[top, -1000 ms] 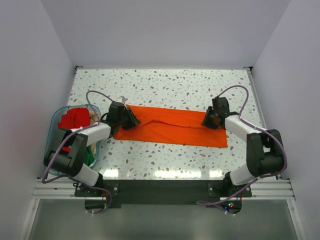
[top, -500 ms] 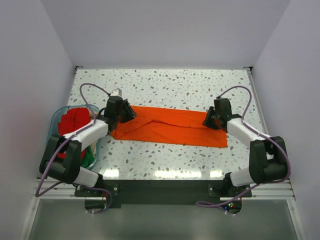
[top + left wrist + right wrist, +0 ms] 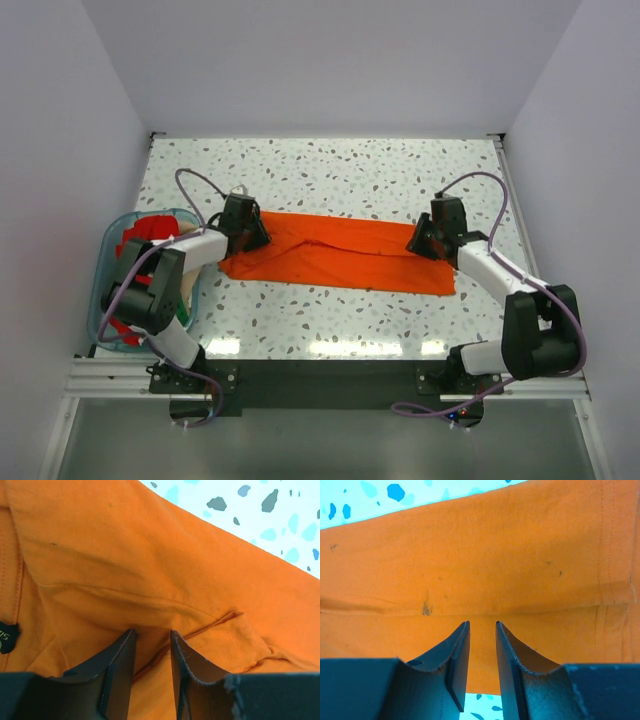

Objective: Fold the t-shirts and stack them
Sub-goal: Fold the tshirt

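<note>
Across the middle of the speckled desk (image 3: pixel 330 170) lies the orange t-shirt (image 3: pixel 340 255), folded into a long, narrow band that runs from about 9 o'clock to about 3 o'clock, its right end sagging a little toward 4. A crease runs along its length, and the cloth sits flat on the surface.

At the 9 o'clock end, the left gripper (image 3: pixel 260 240) is down on the shirt's upper corner. From its wrist camera the left gripper (image 3: pixel 151 632) has its jaws a narrow gap apart, tips at the orange cloth (image 3: pixel 150 555), with a fold line crossing the gap between them. Nothing looks pinched there. A small dark label (image 3: pixel 7 637) shows at the picture's left edge, and bare desk (image 3: pixel 250 510) shows toward the upper right.

At the 3 o'clock end, the right gripper (image 3: pixel 416 245) hovers over the shirt. Seen from its own wrist, the right gripper (image 3: pixel 482 624) also has its jaws slightly apart, tips over the smooth cloth (image 3: pixel 470 555) just below a lengthwise fold line. Through the gap I can see the shirt's edge and a sliver of desk, so the jaws hold nothing. A double row of stitching runs down the right side.

Over at 8 o'clock, by the left arm, sits a teal plastic tub (image 3: pixel 105 250) with a red t-shirt (image 3: pixel 145 232) bundled inside, close to the orange one.
</note>
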Robot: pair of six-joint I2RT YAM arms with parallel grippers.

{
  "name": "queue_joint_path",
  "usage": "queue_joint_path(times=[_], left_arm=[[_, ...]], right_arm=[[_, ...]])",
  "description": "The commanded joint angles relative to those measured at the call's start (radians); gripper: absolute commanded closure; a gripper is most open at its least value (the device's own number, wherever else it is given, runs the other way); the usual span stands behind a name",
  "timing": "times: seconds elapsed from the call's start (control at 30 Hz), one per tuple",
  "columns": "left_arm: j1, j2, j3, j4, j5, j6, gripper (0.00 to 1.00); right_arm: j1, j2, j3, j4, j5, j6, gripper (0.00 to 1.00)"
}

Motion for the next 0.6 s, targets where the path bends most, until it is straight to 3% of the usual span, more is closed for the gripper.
queue_joint_path(times=[0.0,0.2,0.57], left_arm=[[0.004,-0.035,-0.045,0.085,0.055,0.011,0.61],[0.004,-0.077,-0.073,0.128,0.183,0.027,0.61],[0.004,-0.147,-0.091,0.099,0.234,0.072,0.61]], right_arm=[[-0.002,-0.029,-0.010,0.003,-0.004,-0.016,0.69],[0.000,-0.037,-0.010,0.002,-0.004,-0.015,0.69],[0.000,-0.043,-0.012,0.008,-0.031,-0.007,0.68]])
